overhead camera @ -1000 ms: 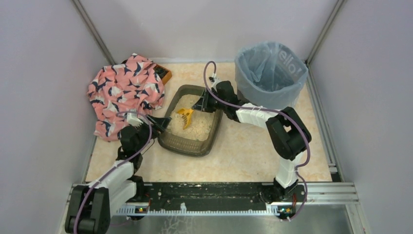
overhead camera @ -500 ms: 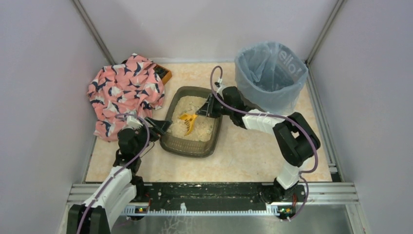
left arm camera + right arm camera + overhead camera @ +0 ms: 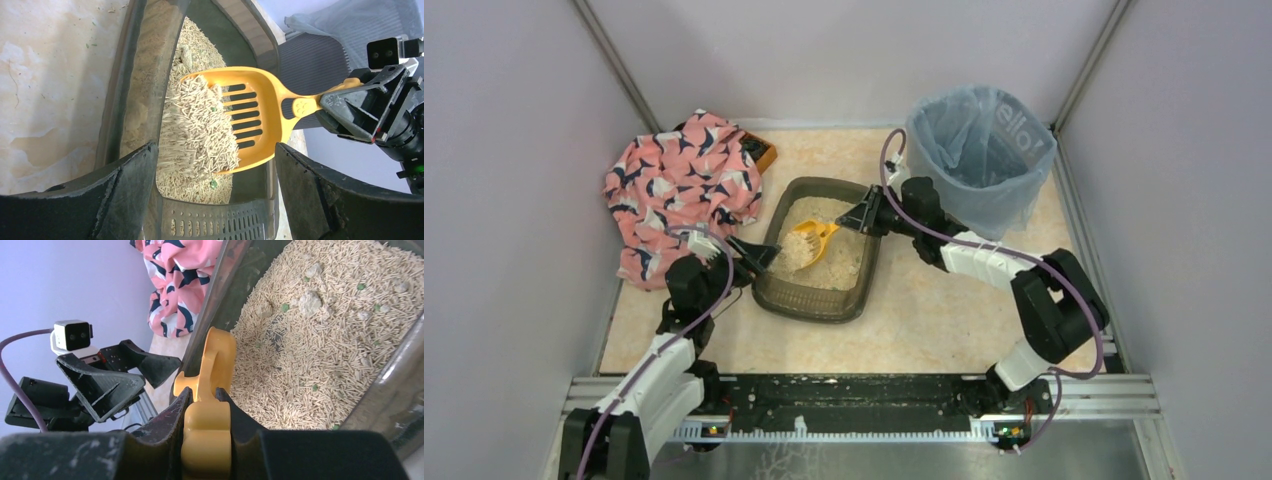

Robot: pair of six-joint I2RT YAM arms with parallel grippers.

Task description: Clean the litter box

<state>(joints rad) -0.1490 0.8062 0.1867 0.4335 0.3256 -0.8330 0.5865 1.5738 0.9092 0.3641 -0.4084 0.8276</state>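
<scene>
Yellow scoop (image 3: 260,112), heaped, clamped in right gripper (image 3: 861,217) over litter box (image 3: 809,305); left gripper (image 3: 758,255) gapes; blue bag (image 3: 969,135) apparently reads "ello!"

The litter box (image 3: 809,300), a low dark grey-brown translucent plastic tray with rounded corners, sits flat just left of centre, long axis near to far. It holds pale beige pellet litter (image 3: 844,262) with green flecks and clumps.
</scene>
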